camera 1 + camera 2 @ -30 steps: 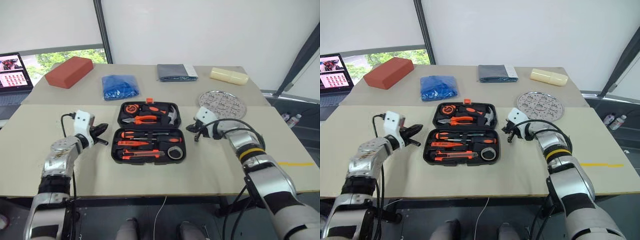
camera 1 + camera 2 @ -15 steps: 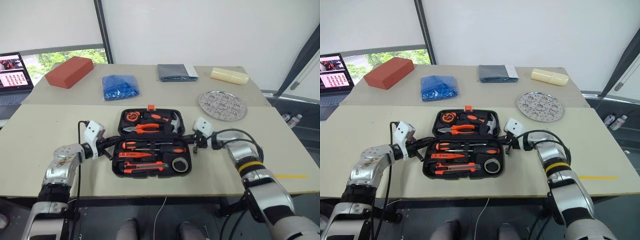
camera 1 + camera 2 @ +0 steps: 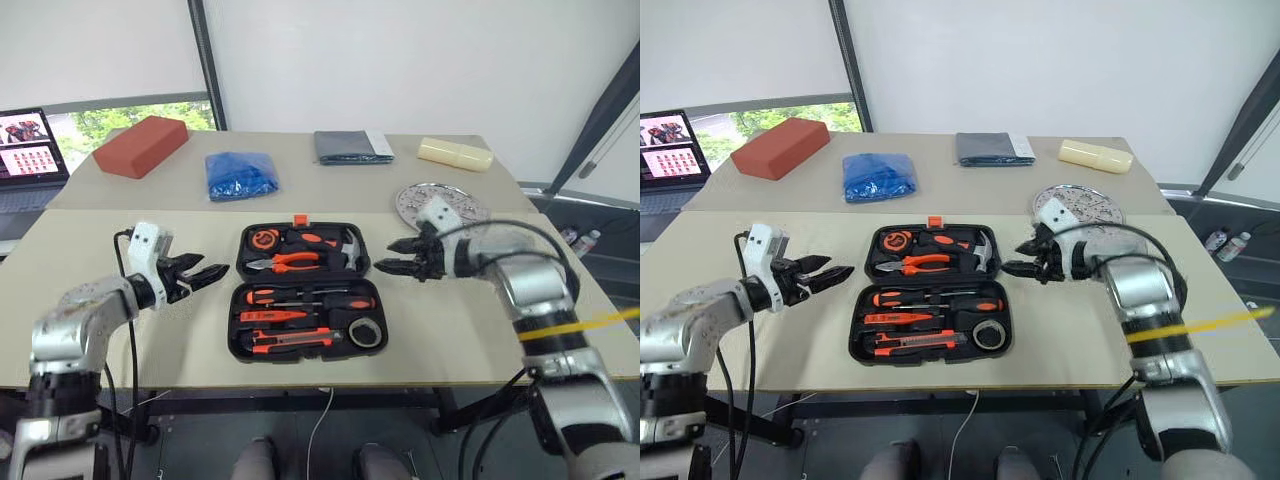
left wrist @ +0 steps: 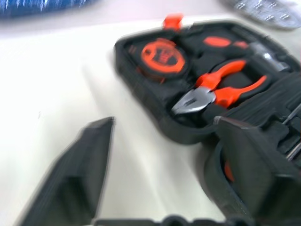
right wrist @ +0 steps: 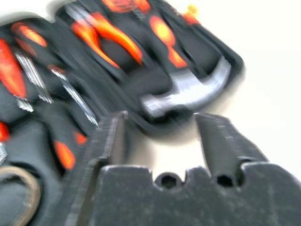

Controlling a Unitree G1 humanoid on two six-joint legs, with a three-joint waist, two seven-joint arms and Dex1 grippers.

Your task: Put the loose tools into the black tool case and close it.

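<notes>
Case, black tool: lay open and flat near the front edge of the table, lid half toward the far side, small orange latch on the lid's far rim.

Lid half contents: orange tape measure, orange-handled pliers, steel-headed hammer.

Base half contents: screwdrivers, orange-and-black utility knife, small dark tape roll. All appeared seated in their slots; no tool was seen loose on the table.

Left gripper: fingers spread, empty, hovering just beside the case's left edge and clear of it.

Right gripper: fingers spread, empty, hovering just beside the lid's right edge, near the hammer head.

Other items, far side: red-brown block, blue bundle, grey folded cloth, pale yellow roll, perforated metal disc.

Status, as judged: filling looked complete; closing remained.

Risks noted: a lift from one side only could skid the light case across the table instead of hinging it. A lid swung over fast could shake the hammer or pliers out of their recesses and jam the closure. Any proud screwdriver handle would keep the latch from catching.
</notes>
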